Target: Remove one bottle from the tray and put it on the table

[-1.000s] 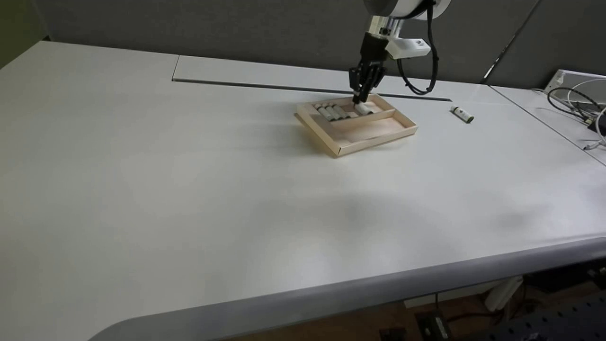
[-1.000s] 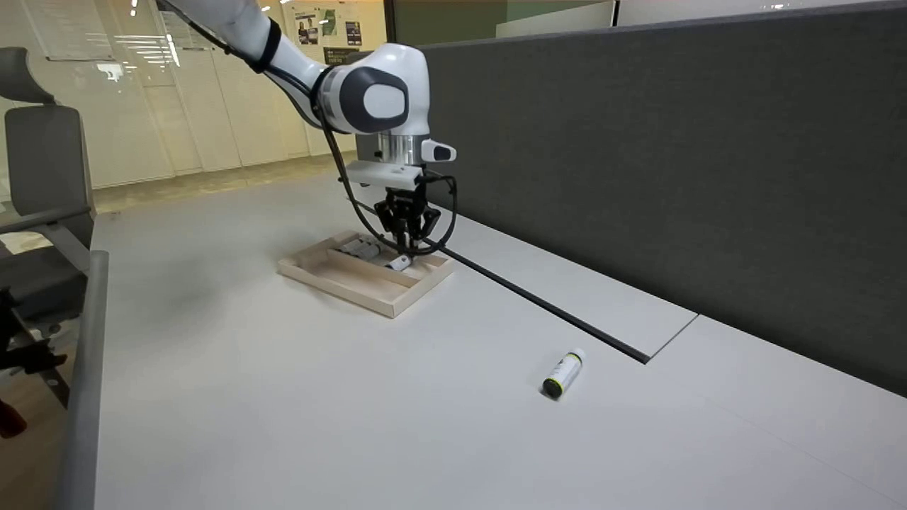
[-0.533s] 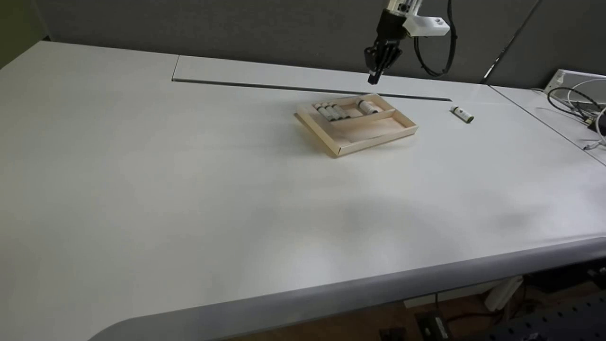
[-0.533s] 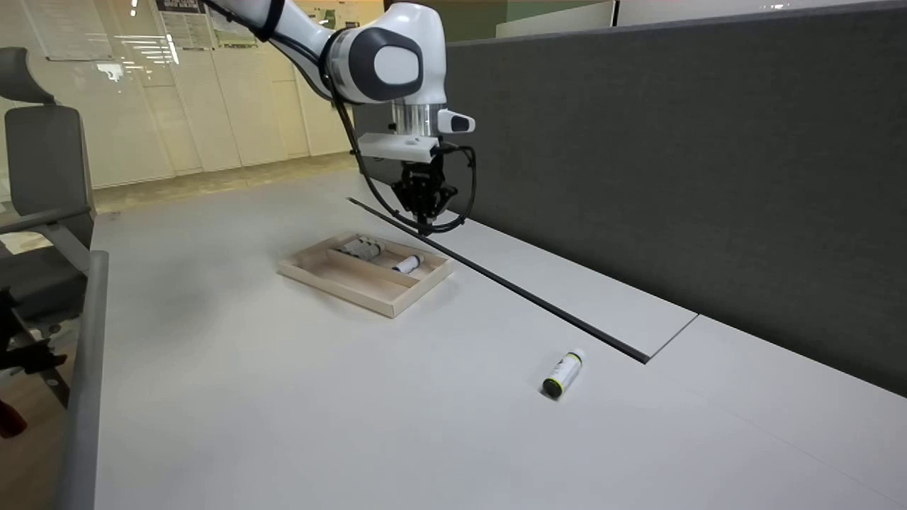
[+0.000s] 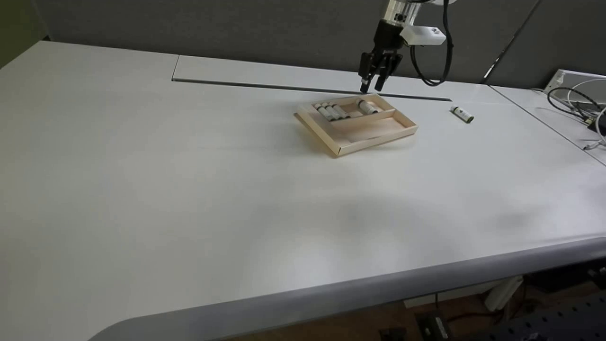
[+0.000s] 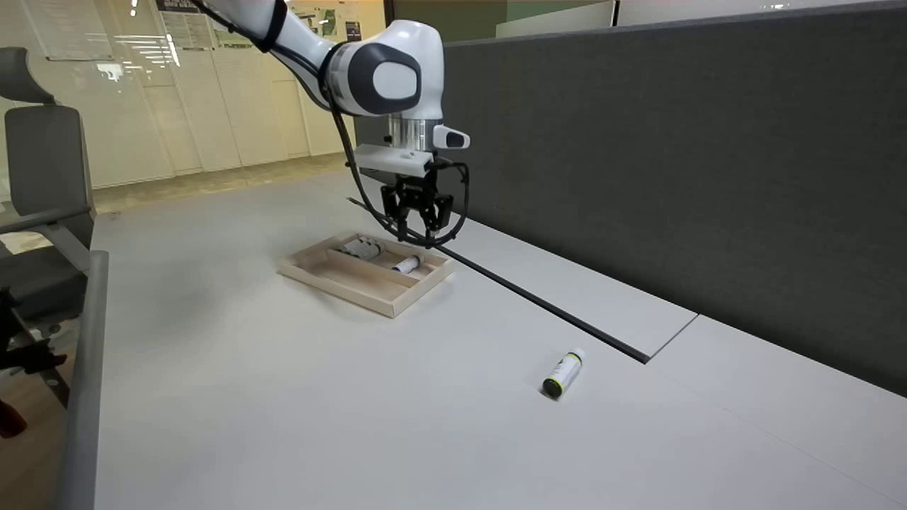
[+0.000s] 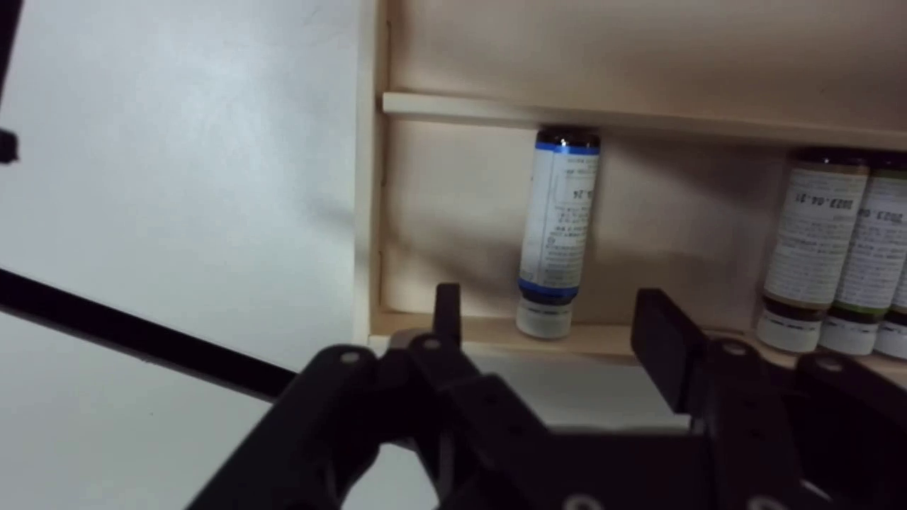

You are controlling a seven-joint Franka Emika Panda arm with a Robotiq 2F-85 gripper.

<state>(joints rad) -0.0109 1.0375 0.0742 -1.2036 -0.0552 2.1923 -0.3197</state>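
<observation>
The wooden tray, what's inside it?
One blue-banded bottle sits alone and three bottles are side by side, all in one compartment of the tray. A wooden divider separates that from another compartment. What's right under the bottles is covered, so it can't be seen.

The wrist view's edge cuts off the tray and rightmost bottle.

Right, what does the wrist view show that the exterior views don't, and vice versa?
Only the wrist view shows fine label print on the lone bottle and the grouped bottles in the tray.
Both exterior views alone show the loose bottle on the table and the grey partition.
Shared: the tray, the bottles in it, the table, the dark strip and the open gripper.
</observation>
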